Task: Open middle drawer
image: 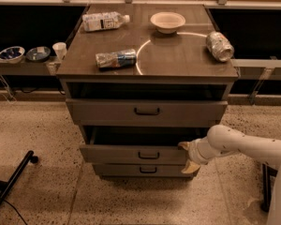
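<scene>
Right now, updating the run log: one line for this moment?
gripper at right end of middle drawer front | drawer partly open

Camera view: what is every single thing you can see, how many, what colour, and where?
Cabinet: one, brown top, centre.
Top drawer: one, grey, under the top.
Middle drawer: one, grey, part-way open, below it.
Bottom drawer: one, grey, lowest.
Bottles: two, clear; one back left, one crushed front left.
Bowl: one, white, back middle.
Can: one, silvery, lying at the right.
Small dishes: two, bluish, left shelf.
Cup: one, white, beside them.
Black bar: one, floor, lower left.
Arm: one, white, from the right.
Gripper: one, tan-tipped, at the middle drawer's right end.
</scene>
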Motion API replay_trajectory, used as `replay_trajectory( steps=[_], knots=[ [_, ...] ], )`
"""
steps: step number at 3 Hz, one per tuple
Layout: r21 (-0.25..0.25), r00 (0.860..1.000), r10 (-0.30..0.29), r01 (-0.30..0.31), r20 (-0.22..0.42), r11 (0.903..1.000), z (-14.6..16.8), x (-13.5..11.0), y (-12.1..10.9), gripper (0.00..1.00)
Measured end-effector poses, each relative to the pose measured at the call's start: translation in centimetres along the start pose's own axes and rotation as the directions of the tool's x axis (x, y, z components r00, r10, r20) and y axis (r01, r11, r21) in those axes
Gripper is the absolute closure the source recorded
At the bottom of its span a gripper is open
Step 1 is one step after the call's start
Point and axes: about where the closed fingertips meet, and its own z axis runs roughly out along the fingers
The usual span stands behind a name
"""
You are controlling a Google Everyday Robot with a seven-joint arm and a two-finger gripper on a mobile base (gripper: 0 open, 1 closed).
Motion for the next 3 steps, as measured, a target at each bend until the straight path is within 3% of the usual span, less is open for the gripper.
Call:
replay_trajectory(
  steps=[2, 3],
  knots=[
    [-0.132, 1.000, 0.017, -0.015, 0.013, 0.9911, -0.1, 0.6, 5.1, 0.35],
    [-0.173, 1.000, 0.026, -0.026, -0.002, 0.9846, -1.5, 0.7, 7.8, 0.35]
  ],
)
